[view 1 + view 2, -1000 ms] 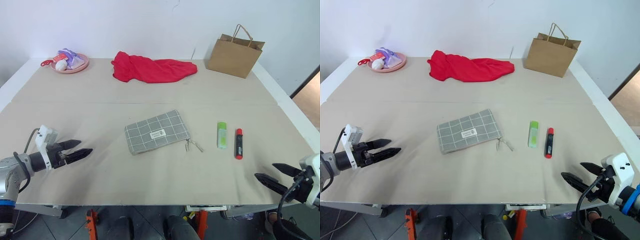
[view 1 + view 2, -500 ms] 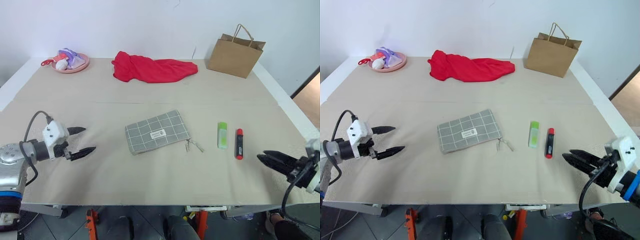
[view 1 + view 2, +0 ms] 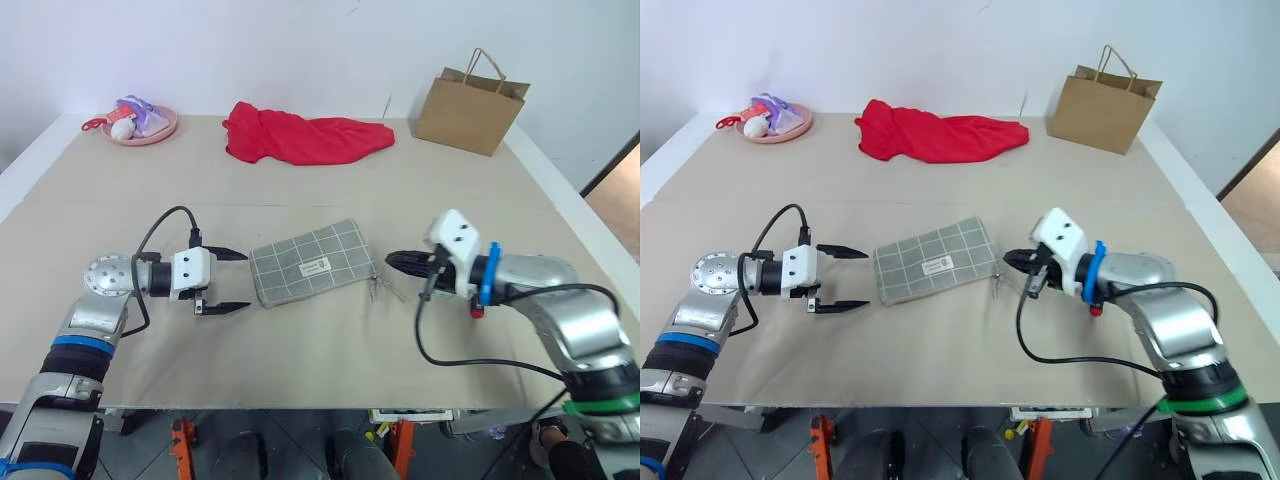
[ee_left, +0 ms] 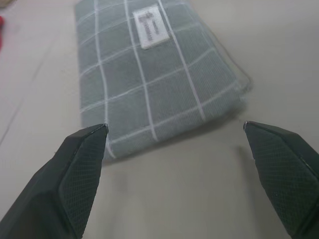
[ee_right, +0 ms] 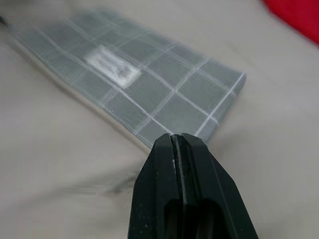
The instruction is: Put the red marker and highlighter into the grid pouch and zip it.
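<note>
Both my arms are swinging in on the pouch point(image 3: 314, 263), left gripper point(image 3: 229, 281) spread wide, right gripper point(image 3: 392, 262) now clenched empty, readying to unzip.

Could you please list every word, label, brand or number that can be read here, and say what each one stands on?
No text can be read.
Small white label on the grid pouch: it carries dark print, too blurred and small to make out.
Brown paper bag: no print seen on its visible face.
Items on the pink plate: too small to tell if they bear any lettering.
</note>
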You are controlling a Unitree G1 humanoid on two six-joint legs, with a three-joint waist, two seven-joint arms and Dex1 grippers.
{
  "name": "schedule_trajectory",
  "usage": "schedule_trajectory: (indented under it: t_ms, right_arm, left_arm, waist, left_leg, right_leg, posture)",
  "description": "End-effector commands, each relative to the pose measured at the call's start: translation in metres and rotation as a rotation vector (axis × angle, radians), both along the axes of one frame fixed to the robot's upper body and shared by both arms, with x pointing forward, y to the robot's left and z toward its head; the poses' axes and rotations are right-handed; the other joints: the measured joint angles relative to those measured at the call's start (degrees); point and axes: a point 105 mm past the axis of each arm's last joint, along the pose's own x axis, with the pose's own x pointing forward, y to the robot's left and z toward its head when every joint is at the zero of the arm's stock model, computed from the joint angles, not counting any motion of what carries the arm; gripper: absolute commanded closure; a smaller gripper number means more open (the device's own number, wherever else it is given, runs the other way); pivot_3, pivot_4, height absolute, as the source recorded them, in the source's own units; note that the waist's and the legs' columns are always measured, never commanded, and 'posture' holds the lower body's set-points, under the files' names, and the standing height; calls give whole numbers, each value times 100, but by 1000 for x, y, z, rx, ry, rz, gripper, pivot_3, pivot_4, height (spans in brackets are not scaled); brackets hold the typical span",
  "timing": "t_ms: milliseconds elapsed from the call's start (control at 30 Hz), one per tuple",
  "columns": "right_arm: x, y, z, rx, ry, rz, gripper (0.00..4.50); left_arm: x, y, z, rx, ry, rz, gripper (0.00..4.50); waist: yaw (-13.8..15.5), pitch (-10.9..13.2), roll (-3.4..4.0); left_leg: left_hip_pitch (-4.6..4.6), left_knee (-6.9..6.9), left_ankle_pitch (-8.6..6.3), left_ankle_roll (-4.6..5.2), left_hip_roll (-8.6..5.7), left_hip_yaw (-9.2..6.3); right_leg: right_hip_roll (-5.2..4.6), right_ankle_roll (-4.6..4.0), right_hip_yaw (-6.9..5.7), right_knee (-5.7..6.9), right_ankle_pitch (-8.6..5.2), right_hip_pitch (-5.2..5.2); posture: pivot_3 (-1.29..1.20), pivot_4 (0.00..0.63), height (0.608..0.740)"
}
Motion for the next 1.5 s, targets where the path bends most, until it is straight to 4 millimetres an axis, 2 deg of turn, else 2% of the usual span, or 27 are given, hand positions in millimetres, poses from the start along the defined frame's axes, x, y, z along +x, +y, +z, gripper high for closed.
schedule_trajectory:
  t_ms: [33,167,267,400,533,700,833,1067,1500]
  right_arm:
    - [10,13,6,-26,-62,35,4471]
    - [18,21,-3,-50,-61,41,4471]
    - [23,25,-8,-65,-57,42,4471]
    - [26,24,-26,-178,-31,63,4471]
    - [29,23,-35,-247,-26,66,4471]
    - [30,30,-35,-264,-39,94,4471]
    - [27,36,-32,-246,-44,113,4471]
    - [26,32,-35,-251,-33,104,4471]
    - [27,32,-37,-252,-25,102,4471]
  left_arm:
    - [1,-8,4,14,-30,-42,0]
    - [1,-12,1,21,-27,-56,0]
    - [0,-14,-1,22,-22,-67,0]
    - [0,-19,-1,32,-27,-91,0]
    - [-1,-30,-2,42,-37,-134,0]
    - [5,-48,-8,63,-98,-161,0]
    - [14,-54,-12,91,-176,-150,0]
    - [19,-67,-10,71,-266,-153,0]
    - [16,-71,-8,92,-288,-184,0]
  waist:
    - [6,0,0]
    - [6,-1,1]
    - [5,-1,1]
    - [1,-1,2]
    - [-1,-2,3]
    - [0,-5,6]
    - [2,-6,6]
    - [-1,-7,8]
    - [-1,-8,9]
  left_leg:
    - [-23,1,-3,2,-1,0]
    - [-73,16,-3,3,0,-5]
    - [-72,17,-3,2,-1,-4]
    - [-69,27,-2,2,-2,-3]
    - [-67,42,-2,2,0,-5]
    - [-65,68,-2,2,3,-5]
    - [-40,78,-2,2,1,-3]
    - [3,75,-1,4,4,0]
    - [2,74,-1,4,1,0]
  right_leg:
    - [-3,1,1,3,-1,-21]
    - [-1,0,-5,10,7,-67]
    - [-1,-2,-7,11,9,-66]
    - [4,-3,-7,13,14,-63]
    - [7,-4,-13,18,17,-56]
    - [9,5,-14,19,31,-44]
    - [8,12,-8,18,38,-17]
    - [9,25,-8,17,30,24]
    - [8,20,-5,17,33,26]
  posture:
    - [0,150,740]
    - [0,150,740]
    - [0,150,740]
    - [0,150,740]
    - [0,150,740]
    - [0,150,740]
    - [0,150,740]
    - [0,150,740]
    - [0,150,740]
